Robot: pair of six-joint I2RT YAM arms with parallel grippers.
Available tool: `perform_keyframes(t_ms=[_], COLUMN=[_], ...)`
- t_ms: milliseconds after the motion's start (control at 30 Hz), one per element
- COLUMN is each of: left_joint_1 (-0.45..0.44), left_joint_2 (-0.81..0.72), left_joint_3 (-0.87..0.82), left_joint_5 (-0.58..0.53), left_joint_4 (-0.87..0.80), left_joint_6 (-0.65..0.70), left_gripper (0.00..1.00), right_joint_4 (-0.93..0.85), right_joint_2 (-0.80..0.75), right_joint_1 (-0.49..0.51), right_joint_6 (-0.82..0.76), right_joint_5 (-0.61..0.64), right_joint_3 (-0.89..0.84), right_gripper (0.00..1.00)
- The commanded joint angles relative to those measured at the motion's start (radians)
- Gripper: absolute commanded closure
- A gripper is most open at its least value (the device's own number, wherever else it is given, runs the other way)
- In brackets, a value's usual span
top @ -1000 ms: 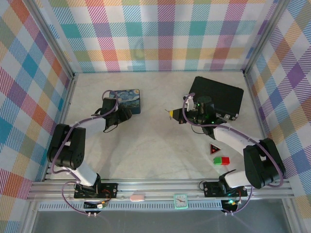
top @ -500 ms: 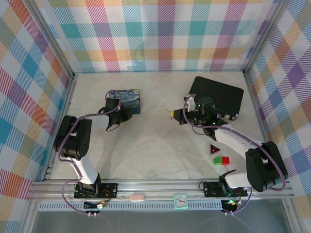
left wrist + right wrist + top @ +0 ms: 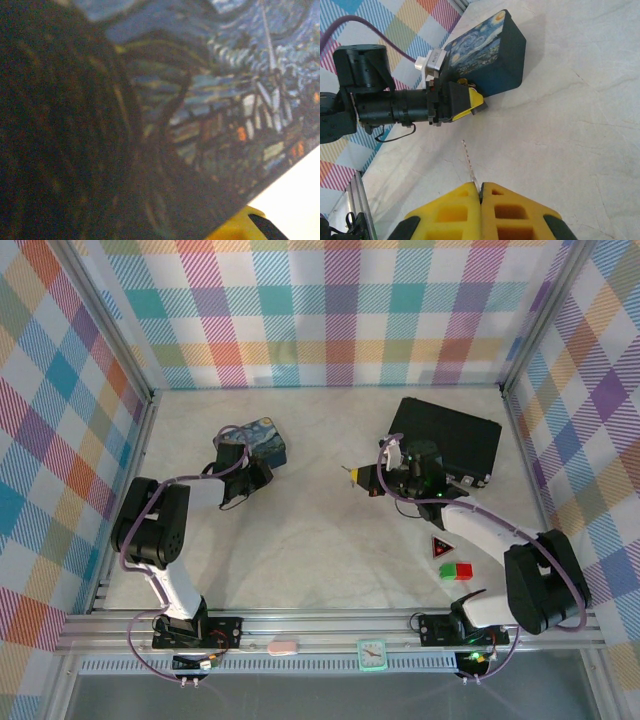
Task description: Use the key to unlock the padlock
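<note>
My right gripper (image 3: 360, 476) (image 3: 481, 189) hovers over the middle of the table, shut on the key (image 3: 469, 164). The key's thin toothed blade sticks out ahead, toward the left arm. My left gripper (image 3: 256, 466) (image 3: 472, 102) is pressed against the near edge of a painted tin (image 3: 263, 436) (image 3: 480, 50), which is turned at an angle. In the left wrist view the tin's night-sky picture (image 3: 225, 100) sits right against the lens, and one yellow finger (image 3: 240, 227) peeks out below it. The tin covers those jaws. The padlock is hidden.
A large flat black case (image 3: 450, 440) lies at the back right, just behind the right arm. A red triangle card (image 3: 441, 546) and a red-and-green block (image 3: 456, 570) sit at the front right. Checked walls close in three sides.
The left gripper has pushed in closer to the tin, and the tin has turned a little. The right gripper, still on the key, has barely moved.
</note>
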Motion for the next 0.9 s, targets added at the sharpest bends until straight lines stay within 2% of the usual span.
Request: perform_keyframes(t_ms=[0,167,467,633,867], left_joint_1=[0.007,0.006,-0.008,-0.025,-0.057], left_joint_2=[-0.068,-0.105,-0.125,-0.118,-0.118], left_joint_3=[-0.029,-0.064,-0.144,-0.179,-0.207], left_joint_5=[0.101,0.225,0.318,0.359,0.391], left_joint_4=[0.055,0.193,0.467,0.623,0.69], left_joint_6=[-0.123,-0.314,-0.531,-0.603,-0.601], left_gripper=[1.0,1.0,1.0,1.0,1.0], right_joint_4=[0.066,0.148,0.419,0.611,0.648], right_joint_2=[0.038,0.114,0.319,0.43,0.502], right_joint_1=[0.009,0.049,0.149,0.162,0.165], right_joint_6=[0.071,0.136,0.333,0.465,0.49], right_joint_5=[-0.015,-0.033,-0.085,-0.109,-0.133], right_joint_3=[-0.033,-0.034,0.005,0.022,0.09], right_gripper=[1.0,1.0,1.0,1.0,1.0])
